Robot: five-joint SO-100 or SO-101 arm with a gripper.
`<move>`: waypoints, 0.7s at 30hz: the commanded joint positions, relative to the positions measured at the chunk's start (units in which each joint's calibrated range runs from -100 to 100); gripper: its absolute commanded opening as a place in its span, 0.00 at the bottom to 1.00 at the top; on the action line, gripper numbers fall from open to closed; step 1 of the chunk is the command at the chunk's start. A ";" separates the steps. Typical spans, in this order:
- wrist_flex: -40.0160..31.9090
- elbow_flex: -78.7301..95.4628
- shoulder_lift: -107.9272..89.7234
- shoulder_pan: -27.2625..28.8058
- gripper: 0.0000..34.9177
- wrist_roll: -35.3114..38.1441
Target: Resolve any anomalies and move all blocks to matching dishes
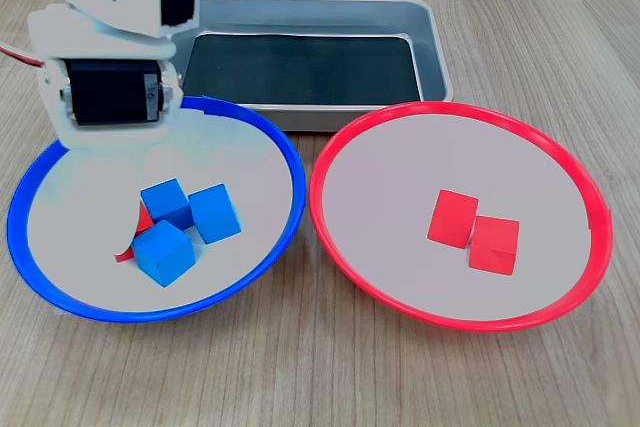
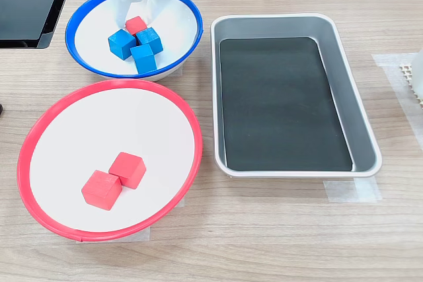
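Nearest, in the second exterior view: the red-rimmed dish (image 1: 460,317) (image 2: 39,130), round, shallow, smooth pale grey inside, on a wood-grain table (image 1: 320,387) (image 2: 277,229). It holds two matte red cubes (image 1: 452,218) (image 2: 102,189), corners touching, near its middle.

Beside it, rims almost meeting, sits the blue-rimmed dish (image 1: 250,277) (image 2: 188,37), same form. Count inside: three blue cubes (image 1: 163,252) (image 2: 143,58) clustered and touching, plus one red cube (image 2: 136,25) against them, mostly hidden behind the blue ones in the first exterior view.

The white arm's gripper (image 2: 137,14) hangs over the blue-rimmed dish, its fingers (image 2: 119,12) standing either side of that red cube. Whether they press on it I cannot tell.

Behind the dishes in the first exterior view: one rectangular grey metal tray (image 1: 432,57) (image 2: 344,90), rounded corners, dark flat bottom. No legible writing anywhere.
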 commanded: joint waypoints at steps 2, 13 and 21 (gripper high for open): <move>-0.62 -1.08 0.06 -0.92 0.33 0.73; -0.45 -1.08 1.43 -1.58 0.12 1.71; 1.78 -2.90 -5.74 -2.33 0.01 0.78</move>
